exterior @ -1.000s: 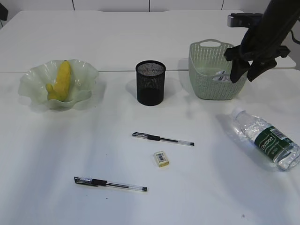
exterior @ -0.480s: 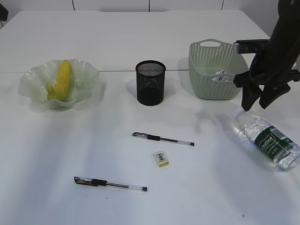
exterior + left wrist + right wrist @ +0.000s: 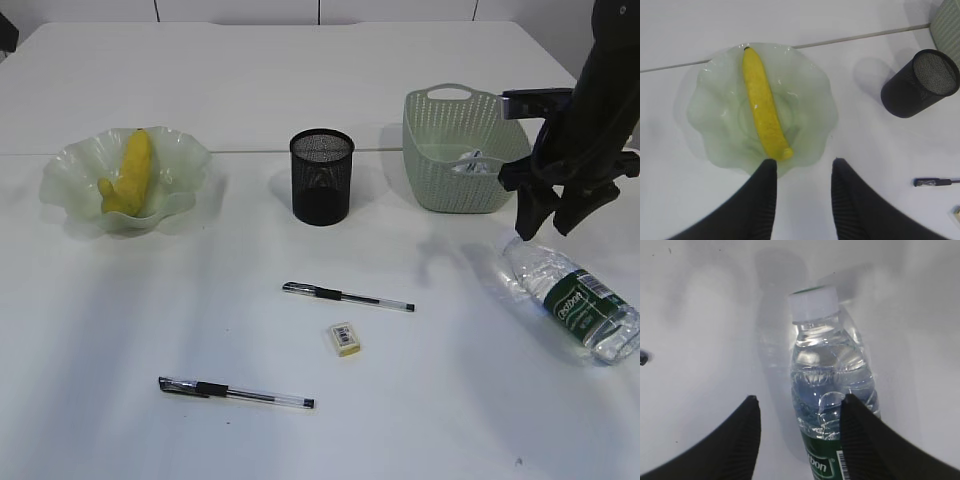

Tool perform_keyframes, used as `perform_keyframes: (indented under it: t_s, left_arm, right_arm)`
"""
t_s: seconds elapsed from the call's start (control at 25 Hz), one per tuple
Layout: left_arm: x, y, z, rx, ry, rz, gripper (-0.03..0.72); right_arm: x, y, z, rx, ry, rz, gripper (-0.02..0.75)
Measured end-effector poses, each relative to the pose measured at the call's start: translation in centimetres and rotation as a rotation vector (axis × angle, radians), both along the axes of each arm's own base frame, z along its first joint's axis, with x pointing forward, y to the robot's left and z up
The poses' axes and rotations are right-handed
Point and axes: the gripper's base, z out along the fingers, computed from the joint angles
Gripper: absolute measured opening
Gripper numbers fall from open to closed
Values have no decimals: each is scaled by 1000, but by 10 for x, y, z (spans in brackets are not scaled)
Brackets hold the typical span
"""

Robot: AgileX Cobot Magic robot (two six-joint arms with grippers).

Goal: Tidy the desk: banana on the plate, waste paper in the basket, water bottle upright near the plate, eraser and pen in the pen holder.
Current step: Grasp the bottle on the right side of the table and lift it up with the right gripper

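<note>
While the right gripper (image 3: pixel 557 222) hangs part-open and empty above the bench (image 3: pixel 450 400), the water bottle (image 3: pixel 572 299) lies on its side just below it, cap toward the basket (image 3: pixel 440 170), long axis offset toward one finger

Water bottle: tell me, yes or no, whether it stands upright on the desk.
No, the water bottle lies on its side on the desk, its white cap pointing toward the basket.

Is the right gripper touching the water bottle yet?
No. In the right wrist view one of the open fingers overlaps the lying water bottle; no contact shows. The exterior view shows the right gripper just above it.
</note>
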Motion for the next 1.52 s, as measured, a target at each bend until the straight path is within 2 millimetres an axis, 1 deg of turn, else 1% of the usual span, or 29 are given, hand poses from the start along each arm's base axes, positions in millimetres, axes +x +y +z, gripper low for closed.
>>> perform_keyframes:
  t_s: [1.04,1.08,1.16,1.32,1.4,1.52]
  left_arm:
    - [-2,-1,-2,4,28,-14,254]
    - [-2,-1,-2,4,30,-15,254]
    - [-2,-1,-2,4,30,-15,254]
    - [-2,-1,-2,4,30,-15,254]
    - [-2,-1,-2,6,30,-15,254]
    - [-2,1,-3,30,33,-15,254]
  right_arm:
    - [0,-1,0,-10,-1,-20,387]
    - [0,-1,0,-10,-1,-23,394]
    - [0,-1,0,-10,-1,-25,442]
    - [0,-3,0,-37,-2,-18,604]
    - [0,-6,0,-60,-4,-11,638]
    - [0,-7,0,-76,-5,11,648]
